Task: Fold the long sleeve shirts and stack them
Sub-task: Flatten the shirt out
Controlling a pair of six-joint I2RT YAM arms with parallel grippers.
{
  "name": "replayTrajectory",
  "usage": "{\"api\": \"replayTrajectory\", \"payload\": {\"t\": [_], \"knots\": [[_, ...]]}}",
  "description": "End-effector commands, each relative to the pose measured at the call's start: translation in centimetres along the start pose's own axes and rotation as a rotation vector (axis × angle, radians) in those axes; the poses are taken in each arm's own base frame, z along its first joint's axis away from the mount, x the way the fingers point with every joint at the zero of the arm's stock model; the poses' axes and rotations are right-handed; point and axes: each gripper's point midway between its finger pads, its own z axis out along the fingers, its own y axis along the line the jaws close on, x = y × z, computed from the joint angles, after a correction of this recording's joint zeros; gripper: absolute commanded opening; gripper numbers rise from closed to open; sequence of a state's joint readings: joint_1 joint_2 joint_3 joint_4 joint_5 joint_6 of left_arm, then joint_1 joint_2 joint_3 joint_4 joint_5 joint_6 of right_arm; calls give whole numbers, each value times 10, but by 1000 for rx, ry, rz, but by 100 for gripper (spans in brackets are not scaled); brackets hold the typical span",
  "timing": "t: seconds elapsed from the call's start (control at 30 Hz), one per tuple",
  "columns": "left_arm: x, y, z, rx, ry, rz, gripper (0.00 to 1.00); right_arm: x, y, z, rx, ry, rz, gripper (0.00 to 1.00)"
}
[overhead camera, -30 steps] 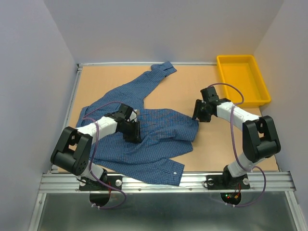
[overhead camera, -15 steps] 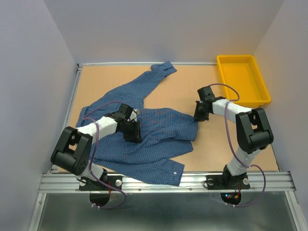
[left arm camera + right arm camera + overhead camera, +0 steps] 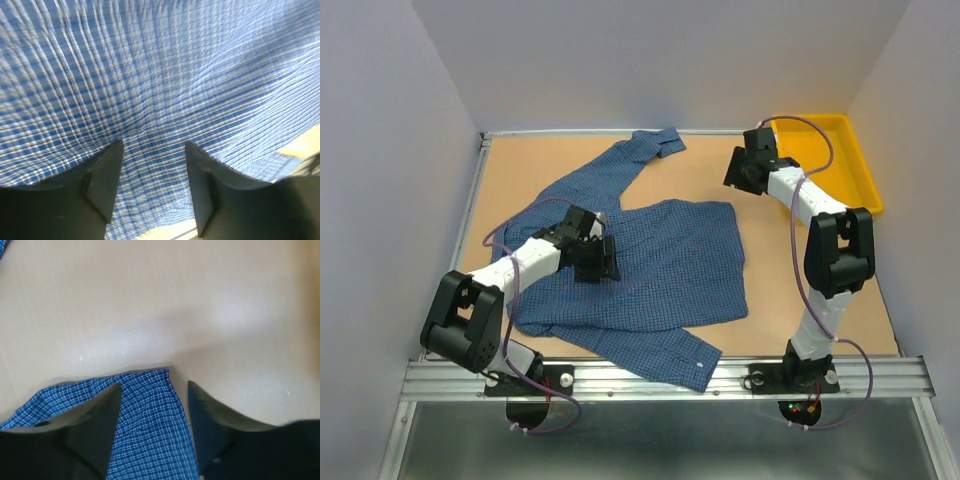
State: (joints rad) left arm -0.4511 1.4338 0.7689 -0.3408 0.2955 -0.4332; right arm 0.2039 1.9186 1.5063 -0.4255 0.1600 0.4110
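The blue checked long sleeve shirt (image 3: 670,265) lies spread on the wooden table (image 3: 800,290). One sleeve runs to the far edge, its cuff (image 3: 660,140) at the back. The other sleeve lies along the near edge. My left gripper (image 3: 608,258) is open, low over the shirt's left middle. Checked cloth (image 3: 160,75) fills its wrist view behind the gripper (image 3: 152,185). My right gripper (image 3: 733,176) is open and empty, raised beyond the shirt's far right corner. That corner (image 3: 145,425) shows below the gripper (image 3: 154,386) on bare table.
A yellow bin (image 3: 830,165) stands at the far right of the table, just right of my right gripper. White walls close in the table on the left, back and right. A metal rail runs along the near edge.
The right gripper, earlier at the bunched right edge of the shirt, has drawn it out flat, let go and moved far toward the bin. The left gripper shifted slightly.
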Motion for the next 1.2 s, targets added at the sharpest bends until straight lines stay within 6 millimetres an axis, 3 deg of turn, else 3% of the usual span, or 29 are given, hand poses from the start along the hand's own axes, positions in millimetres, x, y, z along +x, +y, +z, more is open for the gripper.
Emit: {"api": "replayTrajectory", "payload": {"t": [0.0,0.03,0.07,0.1,0.13,0.17,0.2,0.23,0.27,0.3,0.33,0.4,0.5,0.63,0.7,1.0,1.17], "knots": [[-86,-12,-52,-37,-292,-20,77,-30,26,-51,-161,-77,21,72],[-111,-15,-68,-42,-358,-30,82,-20,28,-58,-184,-57,21,73],[-123,-11,-75,-64,-389,-46,89,3,22,-58,-179,-13,14,74],[-135,-4,-77,-91,-407,-54,91,12,35,-79,-258,2,-1,75],[-162,3,-93,-121,-473,-75,93,25,37,-85,-277,25,-5,75],[-174,8,-97,-141,-495,-79,93,38,41,-95,-304,51,-4,75],[-193,15,-97,-179,-511,-68,93,63,39,-104,-335,98,-5,75],[-195,32,-88,-237,-497,-71,93,75,41,-111,-355,118,-6,75],[-215,36,-97,-262,-533,-71,93,89,41,-115,-364,147,3,75],[-221,50,-80,-309,-498,-63,93,116,44,-119,-382,203,-15,75],[-240,59,-88,-363,-531,-43,93,125,45,-127,-395,213,-10,75],[-251,78,-68,-434,-497,-35,93,157,45,-132,-397,273,-32,75],[-277,89,-57,-465,-505,-6,92,179,43,-136,-393,313,-33,75],[-288,111,-37,-538,-476,3,92,201,36,-138,-380,354,-46,75],[-298,119,-29,-547,-483,-27,86,211,33,-138,-371,375,-53,75],[-289,131,25,-509,-424,-122,75,231,21,-129,-316,417,-69,75],[-287,144,36,-531,-414,-175,54,254,5,-121,-242,481,-50,75]]}}
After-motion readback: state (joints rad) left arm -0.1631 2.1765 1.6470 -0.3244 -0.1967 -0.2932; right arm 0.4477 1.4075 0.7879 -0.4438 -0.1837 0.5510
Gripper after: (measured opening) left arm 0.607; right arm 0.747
